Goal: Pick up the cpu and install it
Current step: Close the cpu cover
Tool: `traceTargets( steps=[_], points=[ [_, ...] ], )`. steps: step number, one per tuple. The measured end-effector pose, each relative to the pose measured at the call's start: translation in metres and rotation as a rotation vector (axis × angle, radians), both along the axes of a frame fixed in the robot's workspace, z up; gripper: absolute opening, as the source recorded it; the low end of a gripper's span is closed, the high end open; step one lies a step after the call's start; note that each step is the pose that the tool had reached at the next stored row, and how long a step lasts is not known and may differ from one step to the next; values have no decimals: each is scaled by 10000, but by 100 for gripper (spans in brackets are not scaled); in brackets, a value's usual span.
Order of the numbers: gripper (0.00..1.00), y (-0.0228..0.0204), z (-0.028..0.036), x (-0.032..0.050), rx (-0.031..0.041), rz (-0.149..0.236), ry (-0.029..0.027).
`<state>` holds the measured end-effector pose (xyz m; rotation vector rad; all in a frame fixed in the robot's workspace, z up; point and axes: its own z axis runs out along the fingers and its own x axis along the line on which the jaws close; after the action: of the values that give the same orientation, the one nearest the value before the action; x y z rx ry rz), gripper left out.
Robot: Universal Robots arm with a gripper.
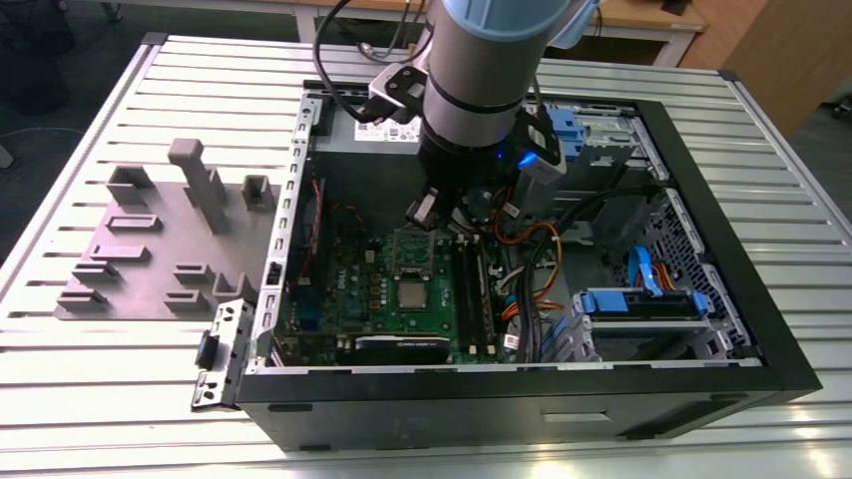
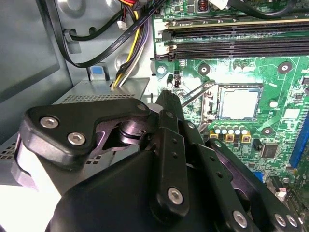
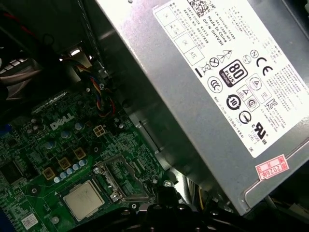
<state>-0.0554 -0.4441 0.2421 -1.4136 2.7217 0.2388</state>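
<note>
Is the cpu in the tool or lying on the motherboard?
On the motherboard: the cpu lies flat in its socket on the board, the socket frame open, nothing gripping it.

We see the cpu (image 1: 414,293) (image 2: 240,103) (image 3: 83,199) as a small flat square chip with a shiny silver top, lying level, face up, seated in the green motherboard's socket inside the open computer case.

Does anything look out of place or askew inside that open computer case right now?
Nothing is plainly damaged or spilled. The cpu lies flat on the green motherboard, in its socket, with the socket frame open. In the exterior view the gripper hovers above the board inside the computer case.
</note>
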Motion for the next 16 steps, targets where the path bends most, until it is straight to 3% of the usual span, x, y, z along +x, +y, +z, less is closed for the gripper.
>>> traceTargets(
  steps=[16],
  points=[
    [11, -18, 21, -2, -6, 0, 1]
  ],
)
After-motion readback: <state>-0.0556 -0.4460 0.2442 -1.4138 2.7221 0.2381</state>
